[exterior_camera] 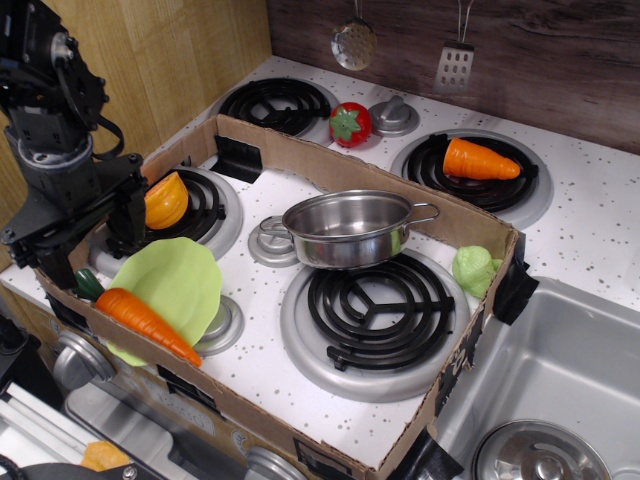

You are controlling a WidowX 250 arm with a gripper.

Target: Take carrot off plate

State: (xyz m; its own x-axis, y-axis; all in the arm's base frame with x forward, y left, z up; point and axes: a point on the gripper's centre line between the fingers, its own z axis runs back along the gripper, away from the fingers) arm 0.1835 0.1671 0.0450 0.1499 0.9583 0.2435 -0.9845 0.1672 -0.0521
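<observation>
The long orange carrot point(147, 323) with a dark green stem end point(88, 285) lies across the front-left part of the light green plate point(178, 277), at the front left inside the cardboard tray. My gripper point(90, 250) hangs just behind and left of the plate, above the carrot's stem end. Its two black fingers point(126, 222) are spread apart and hold nothing. It does not touch the carrot.
A steel pot point(350, 228) stands mid-stove. An orange round toy point(165, 201) sits on the left burner beside my gripper. A pale green lettuce point(474, 270), a stubby carrot point(480, 160) and a red toy point(350, 123) lie farther right. Cardboard walls point(330, 165) ring the area. A sink point(560, 380) is at right.
</observation>
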